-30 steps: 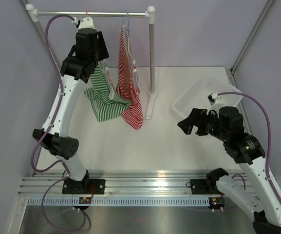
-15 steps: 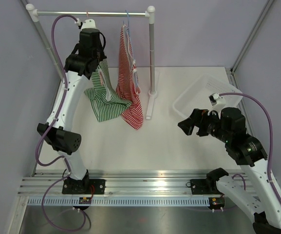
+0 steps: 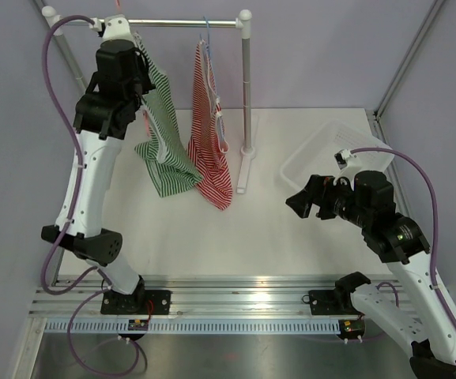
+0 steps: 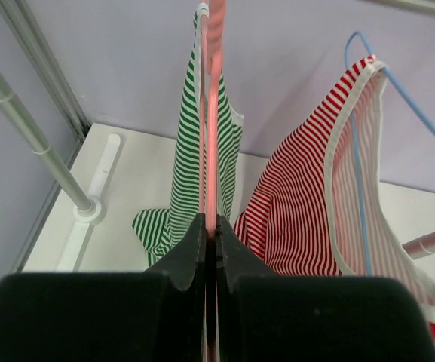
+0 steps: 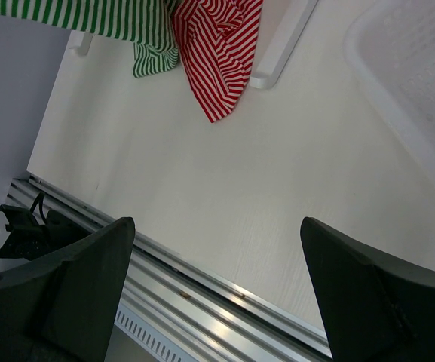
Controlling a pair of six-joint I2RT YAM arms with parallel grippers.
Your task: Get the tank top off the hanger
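A green-and-white striped tank top (image 3: 163, 118) (image 4: 188, 151) hangs on a pink hanger (image 4: 215, 113) at the left end of the rack rod (image 3: 180, 23). My left gripper (image 3: 135, 51) (image 4: 210, 224) is high up by the rod, shut on the pink hanger's thin bar; the fabric drapes down beyond the fingertips. A red-and-white striped tank top (image 3: 210, 142) (image 4: 307, 204) hangs beside it on a blue hanger (image 4: 398, 90). My right gripper (image 3: 301, 201) (image 5: 217, 234) hovers open over bare table at the right, holding nothing.
A clear plastic bin (image 3: 338, 154) (image 5: 421, 83) sits at the back right. The rack's right post (image 3: 247, 95) stands on a white foot (image 3: 243, 174) (image 5: 281, 45) mid-table. A left post (image 4: 44, 158) slants by the wall. A metal rail (image 3: 235, 300) runs along the near edge.
The left gripper closed on the pink hanger, then the arm moved up and to the left, carrying hanger and green tank top along the rod. The right arm stayed put.
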